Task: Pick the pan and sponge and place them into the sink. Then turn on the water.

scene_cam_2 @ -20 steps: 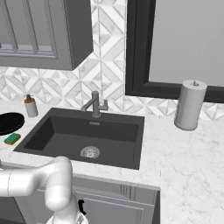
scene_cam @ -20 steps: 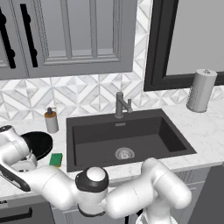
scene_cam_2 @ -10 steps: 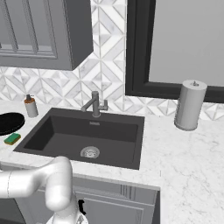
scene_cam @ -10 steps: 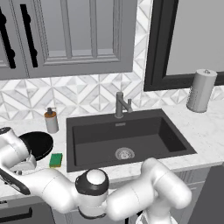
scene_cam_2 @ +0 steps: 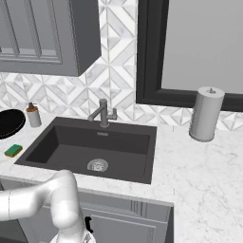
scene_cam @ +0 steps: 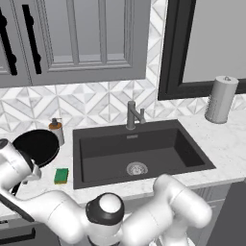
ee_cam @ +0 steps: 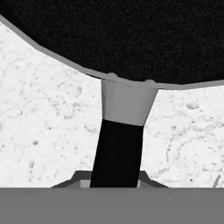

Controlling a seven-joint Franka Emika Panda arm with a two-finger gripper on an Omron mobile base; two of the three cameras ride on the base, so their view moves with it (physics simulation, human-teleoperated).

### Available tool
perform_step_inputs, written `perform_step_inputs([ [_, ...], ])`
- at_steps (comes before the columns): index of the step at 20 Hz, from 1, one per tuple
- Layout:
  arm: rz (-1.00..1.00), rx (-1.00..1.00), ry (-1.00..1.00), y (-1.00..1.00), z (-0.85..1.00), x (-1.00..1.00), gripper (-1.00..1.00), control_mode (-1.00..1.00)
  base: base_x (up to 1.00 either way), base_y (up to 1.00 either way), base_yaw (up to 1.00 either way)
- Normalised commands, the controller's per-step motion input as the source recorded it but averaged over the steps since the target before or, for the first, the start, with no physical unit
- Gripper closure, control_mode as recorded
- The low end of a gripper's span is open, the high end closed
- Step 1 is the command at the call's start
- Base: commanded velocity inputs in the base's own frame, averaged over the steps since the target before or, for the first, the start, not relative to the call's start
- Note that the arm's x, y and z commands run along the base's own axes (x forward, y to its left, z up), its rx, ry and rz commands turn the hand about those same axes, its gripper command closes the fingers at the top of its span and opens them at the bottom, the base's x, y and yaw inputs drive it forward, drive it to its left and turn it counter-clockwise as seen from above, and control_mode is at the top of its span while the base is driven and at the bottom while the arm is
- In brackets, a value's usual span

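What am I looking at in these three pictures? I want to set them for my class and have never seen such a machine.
It is a rendered kitchen with a white robot arm. Two cameras sit behind the arm, left and right; the third rides on its hand. On the marble counter lie a green sponge, a soap bottle and a paper roll, around a dark sink. The hand camera looks closely down a black pan's handle; the gripper holds it above the counter.

Sink [scene_cam: 101, 153] basin open; soap bottle [scene_cam: 56, 130] beside pan [scene_cam: 36, 146].
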Motion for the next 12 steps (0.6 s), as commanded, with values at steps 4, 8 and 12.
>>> perform_step_inputs([
  [4,-0.01,0.14,-0.20,-0.66,0.55,-0.04,1.00,-1.00,0.00,0.00,0.00],
  [8,-0.09,0.18,0.01,-0.89,0.45,0.00,1.00,-1.00,0.00,0.00,0.00],
  [12,-0.16,0.19,0.08,-1.00,0.29,-0.02,1.00,-1.00,0.00,0.00,0.00],
])
